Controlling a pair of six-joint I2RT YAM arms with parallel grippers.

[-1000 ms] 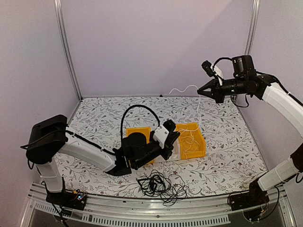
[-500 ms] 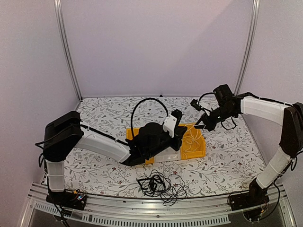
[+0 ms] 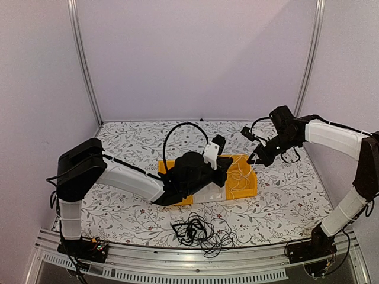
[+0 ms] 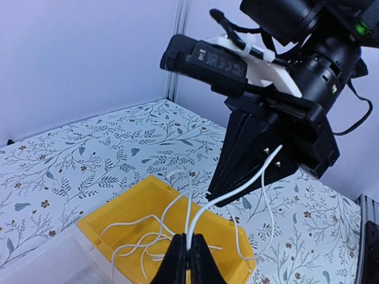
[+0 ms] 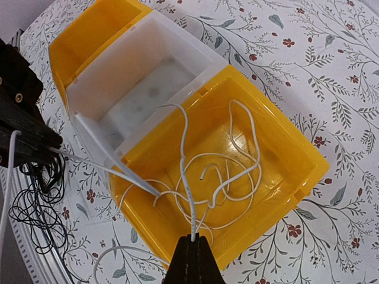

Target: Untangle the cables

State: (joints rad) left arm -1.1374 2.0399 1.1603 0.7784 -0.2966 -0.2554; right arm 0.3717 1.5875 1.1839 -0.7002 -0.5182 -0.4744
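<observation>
The top camera sits high behind my bases, looking down over the whole table (image 3: 290, 195). My left wrist camera faces two o'clock, close on my right gripper (image 4: 218, 196); my right wrist camera looks down at a slant. All share the yellow bin (image 3: 247, 183) and white cable (image 5: 185, 171).

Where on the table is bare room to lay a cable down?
Bare table: right of the yellow bin toward the right arm's base; the strip behind the bins along the back wall; the near left corner. Crowded: the bins in the middle, the black cable tangle at the near edge.
</observation>
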